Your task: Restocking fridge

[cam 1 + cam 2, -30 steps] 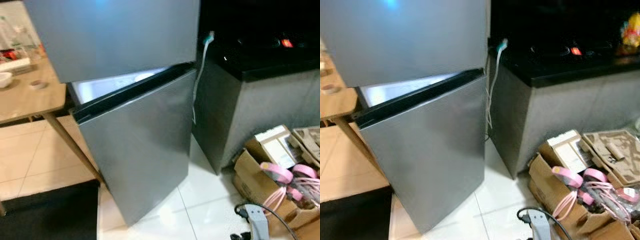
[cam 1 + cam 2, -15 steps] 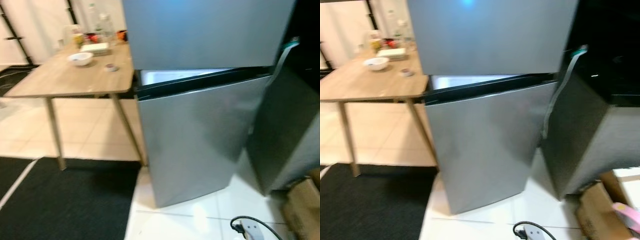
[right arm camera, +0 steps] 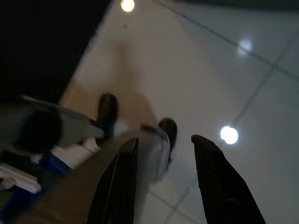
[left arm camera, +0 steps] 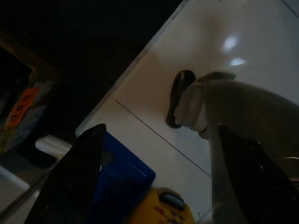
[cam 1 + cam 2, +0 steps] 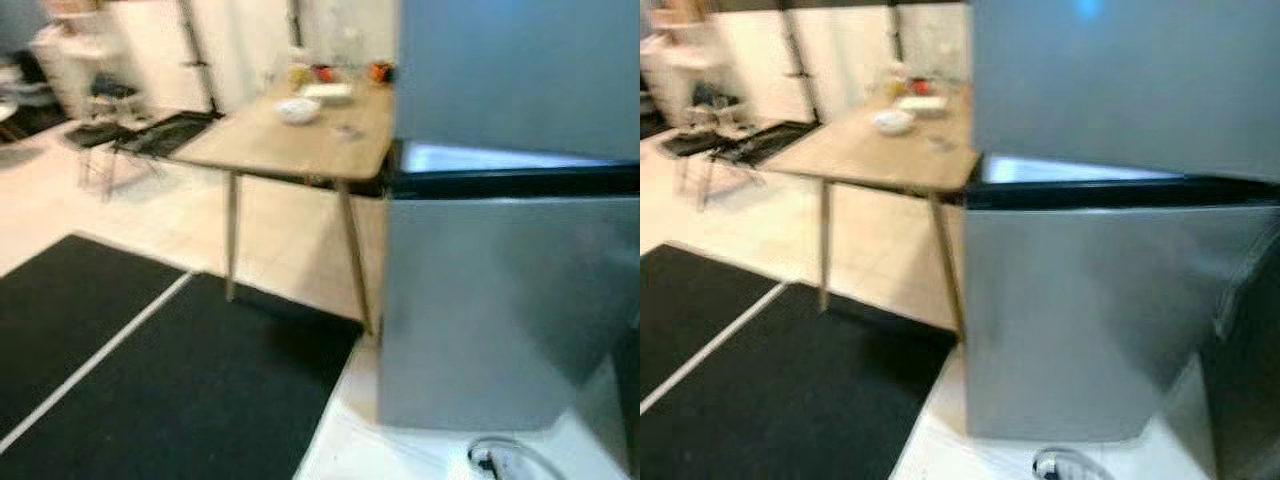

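Left pincer [image 4: 154, 182] spread wide over white floor [image 4: 243, 28], right pincer [image 3: 163, 182] parted, both empty, fridge [image 5: 510, 290] ajar

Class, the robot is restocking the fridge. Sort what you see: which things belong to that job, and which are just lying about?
Belongs to the job:
fridge, its lower door ajar
items on the wooden table, possibly stock; too blurred to tell

Just lying about:
white bowl
black floor mat
cable on the tiles

Head stereo pair looks forward-down, blurred; both share fridge [image 5: 510, 300] close at right, bench [image 5: 300, 140] behind, black mat [image 5: 760, 390]. Wrist views aim down along spread fingers at tiled floor [image 3: 196, 60], dim, near.
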### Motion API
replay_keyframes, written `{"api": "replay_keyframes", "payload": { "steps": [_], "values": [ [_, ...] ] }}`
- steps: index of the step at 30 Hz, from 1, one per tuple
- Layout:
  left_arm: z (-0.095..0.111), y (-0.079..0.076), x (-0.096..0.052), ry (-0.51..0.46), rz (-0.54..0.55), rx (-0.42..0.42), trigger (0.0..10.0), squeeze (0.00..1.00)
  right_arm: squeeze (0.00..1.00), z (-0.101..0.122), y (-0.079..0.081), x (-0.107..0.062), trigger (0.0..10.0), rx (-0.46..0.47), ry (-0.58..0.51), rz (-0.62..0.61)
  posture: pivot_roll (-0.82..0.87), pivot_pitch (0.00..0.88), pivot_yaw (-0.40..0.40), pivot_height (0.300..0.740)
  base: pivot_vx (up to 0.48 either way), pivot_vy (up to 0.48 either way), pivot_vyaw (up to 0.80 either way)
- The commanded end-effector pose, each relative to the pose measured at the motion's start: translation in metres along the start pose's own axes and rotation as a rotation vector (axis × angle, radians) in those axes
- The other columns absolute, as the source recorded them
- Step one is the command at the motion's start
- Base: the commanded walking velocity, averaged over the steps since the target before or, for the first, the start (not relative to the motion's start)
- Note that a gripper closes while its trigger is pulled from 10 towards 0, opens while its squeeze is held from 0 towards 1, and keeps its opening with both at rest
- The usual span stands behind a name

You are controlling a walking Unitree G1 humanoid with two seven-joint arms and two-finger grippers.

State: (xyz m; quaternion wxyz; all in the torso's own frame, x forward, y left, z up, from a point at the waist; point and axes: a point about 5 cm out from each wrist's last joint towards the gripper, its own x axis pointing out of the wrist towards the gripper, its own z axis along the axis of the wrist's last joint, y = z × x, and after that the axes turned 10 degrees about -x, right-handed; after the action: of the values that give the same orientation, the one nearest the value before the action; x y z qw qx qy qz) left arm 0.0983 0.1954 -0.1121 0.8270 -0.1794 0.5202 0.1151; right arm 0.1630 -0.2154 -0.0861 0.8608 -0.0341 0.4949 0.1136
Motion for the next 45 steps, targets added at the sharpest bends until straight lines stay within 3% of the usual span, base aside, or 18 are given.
{"api": "replay_keyframes", "payload": {
  "steps": [1,11,20,45],
  "values": [
    [0.0006,-0.0041,0.0010,0.001,-0.011,0.006,10.0,0.00,0.00,-0.0056,-0.0035,-0.0017,10.0,-0.012,0.031,-0.024,-0.07,0.000,0.020,0.740,0.000,0.000,0.79],
    [0.0012,-0.0049,0.0011,0.005,-0.022,0.029,10.0,0.00,0.00,-0.0064,-0.0068,-0.0025,10.0,-0.043,0.037,-0.069,-0.08,0.000,0.018,0.740,0.000,0.000,0.20],
    [0.0011,-0.0049,0.0011,0.010,-0.028,0.032,10.0,0.00,0.00,-0.0065,-0.0066,-0.0025,10.0,-0.041,0.034,-0.068,-0.08,0.000,0.020,0.740,0.000,-0.480,0.00],
    [0.0104,0.0020,0.0012,-0.027,0.035,0.035,10.0,0.00,0.00,-0.0099,-0.0103,-0.0036,10.0,-0.063,0.064,-0.117,-0.08,0.000,0.020,0.740,0.065,0.000,0.00]
  ]
}}
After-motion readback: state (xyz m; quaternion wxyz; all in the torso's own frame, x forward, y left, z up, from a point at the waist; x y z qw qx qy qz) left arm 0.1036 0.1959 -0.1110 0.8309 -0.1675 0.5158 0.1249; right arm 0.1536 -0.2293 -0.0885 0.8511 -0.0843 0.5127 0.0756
